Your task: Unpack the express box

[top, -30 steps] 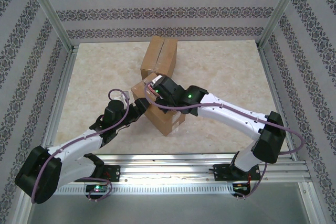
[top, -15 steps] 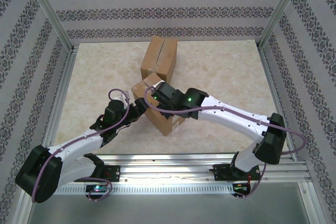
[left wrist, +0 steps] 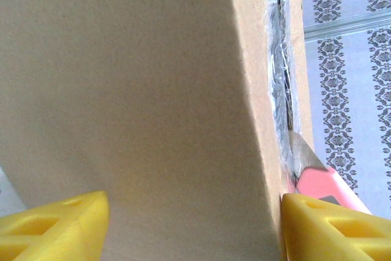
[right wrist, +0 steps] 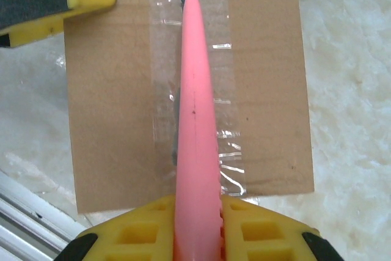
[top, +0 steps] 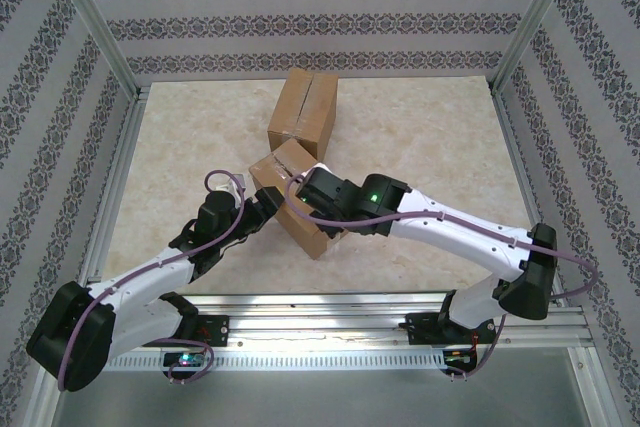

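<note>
Tape cut underway, box [top: 300,207] unopened at frame centre.
Right gripper [right wrist: 197,212] clenches pink knife [right wrist: 195,120] along tape [right wrist: 160,90]; left gripper [left wrist: 189,224] straddles box, grasp unclear.

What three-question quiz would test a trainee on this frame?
1. True or false: the right gripper holds a pink cutter.
2. Where does the cutter lie? A) along the taped seam of the near box B) on the far box C) on the table
3. What does the left gripper straddle?

Key: 1 true. 2 A. 3 The near box's side, one finger on either edge.
</note>
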Controlling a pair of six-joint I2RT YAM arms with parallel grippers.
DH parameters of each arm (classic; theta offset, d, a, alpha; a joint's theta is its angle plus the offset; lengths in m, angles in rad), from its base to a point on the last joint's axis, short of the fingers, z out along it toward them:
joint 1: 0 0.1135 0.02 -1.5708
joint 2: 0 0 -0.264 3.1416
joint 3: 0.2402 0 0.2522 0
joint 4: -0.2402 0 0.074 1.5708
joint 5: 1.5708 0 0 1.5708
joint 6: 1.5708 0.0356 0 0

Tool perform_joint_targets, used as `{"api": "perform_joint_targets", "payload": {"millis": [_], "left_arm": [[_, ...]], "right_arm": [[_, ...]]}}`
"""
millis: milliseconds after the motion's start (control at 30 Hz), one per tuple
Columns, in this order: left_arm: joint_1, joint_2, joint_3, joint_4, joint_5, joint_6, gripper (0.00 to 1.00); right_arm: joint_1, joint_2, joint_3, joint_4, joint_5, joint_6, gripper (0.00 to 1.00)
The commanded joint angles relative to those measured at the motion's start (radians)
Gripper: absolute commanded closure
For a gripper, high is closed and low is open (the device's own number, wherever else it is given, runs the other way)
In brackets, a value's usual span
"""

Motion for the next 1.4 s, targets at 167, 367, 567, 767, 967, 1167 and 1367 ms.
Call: {"api": "perform_joint_targets", "payload": {"millis": [167, 367, 567, 767, 967, 1167, 1367], "left_arm": [[0.025, -0.012, -0.014, -0.135, -0.062, 0.009, 0.27], [0.027, -0.029, -0.019, -0.149, -0.064, 0.010, 0.27], [0.032, -0.043, -0.025, -0.157, -0.068, 0.011, 0.27], [0.031, -0.036, -0.024, -0.152, -0.065, 0.009, 0.27], [0.033, -0.038, -0.030, -0.152, -0.067, 0.009, 0.27], [0.033, -0.041, -0.033, -0.152, -0.067, 0.010, 0.27], [0.035, -0.047, -0.034, -0.152, -0.064, 0.010, 0.27]], "right_arm": [[0.022, -0.083, -0.017, -0.220, 0.047, 0.113, 1.00], [0.048, -0.104, -0.030, -0.278, 0.019, 0.177, 1.00], [0.074, -0.094, -0.022, -0.365, 0.013, 0.224, 1.00], [0.099, -0.107, -0.011, -0.421, 0.015, 0.265, 1.00], [0.120, -0.137, -0.010, -0.480, 0.000, 0.300, 1.00], [0.122, -0.187, -0.026, -0.505, -0.030, 0.326, 1.00], [0.125, -0.224, -0.031, -0.511, -0.053, 0.336, 1.00]]}}
